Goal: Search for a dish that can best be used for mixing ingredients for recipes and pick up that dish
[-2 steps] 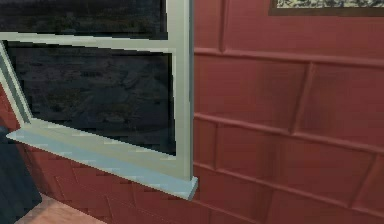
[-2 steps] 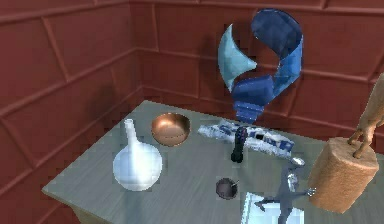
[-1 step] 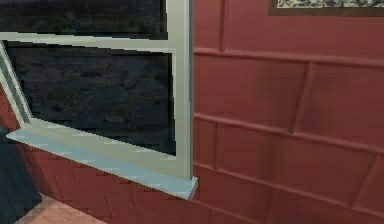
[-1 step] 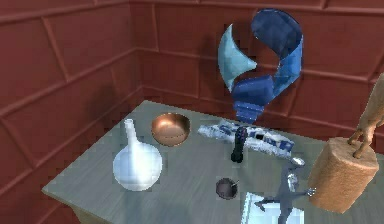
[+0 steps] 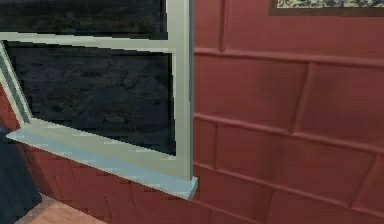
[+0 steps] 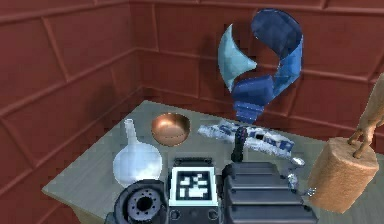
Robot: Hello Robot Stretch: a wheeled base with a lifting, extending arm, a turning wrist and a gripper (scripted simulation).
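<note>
A copper-coloured bowl (image 6: 170,127) stands on the grey-green table (image 6: 90,165) in the arm side view, near the table's back left corner. My gripper (image 6: 137,206) shows as a dark body at the bottom edge, left of a white marked square (image 6: 195,186), in front of the bowl. Its far end is hard to make out over the tabletop, so I cannot tell whether it holds anything. The dark arm bar (image 6: 265,195) rises from the bottom edge beside it.
A white flask-shaped vase (image 6: 133,158) stands left of the bowl. Behind are a blue twisted sculpture (image 6: 258,62), a small dark upright thing (image 6: 238,146), a flat silvery object (image 6: 250,135) and a wooden statue (image 6: 345,170). The forward view has a pale-framed window (image 5: 110,100) in a red wall (image 5: 290,110).
</note>
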